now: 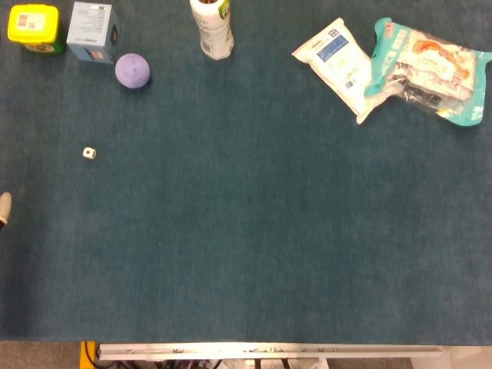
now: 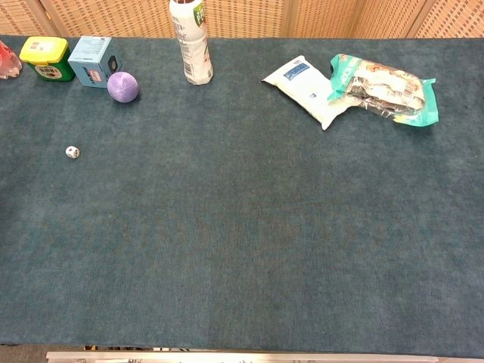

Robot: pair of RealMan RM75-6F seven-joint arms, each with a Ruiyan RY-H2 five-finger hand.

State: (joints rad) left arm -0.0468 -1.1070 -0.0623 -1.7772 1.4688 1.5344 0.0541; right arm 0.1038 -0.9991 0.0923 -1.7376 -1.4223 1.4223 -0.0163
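Left hand (image 1: 4,208): only a pale sliver shows at the left edge of the head view — too little to tell whether the fingers are spread, curled or holding anything. It appears in the head view alone. Right hand: out of both views.

Nearest thing to that sliver is a small white die (image 1: 90,153), lying alone on the dark blue-green table (image 1: 254,246), well apart from the hand and touching nothing else. In the chest view the die (image 2: 72,152) sits near the left edge, forward of the back row.

Back row, left to right:
- yellow-lidded green container (image 1: 34,28), far left corner
- light blue box (image 1: 92,31) just beside it
- purple ball (image 1: 132,71) just in front of the box's right corner, close to it or touching — cannot tell which
- white bottle (image 1: 211,29) upright, top cut off by the frame
- white pouch with a blue label (image 1: 338,65), lying flat
- teal-edged snack bag (image 1: 430,69), its left end overlapping the pouch

Chest view also shows a red object (image 2: 6,62) at the far left edge, mostly cut off.
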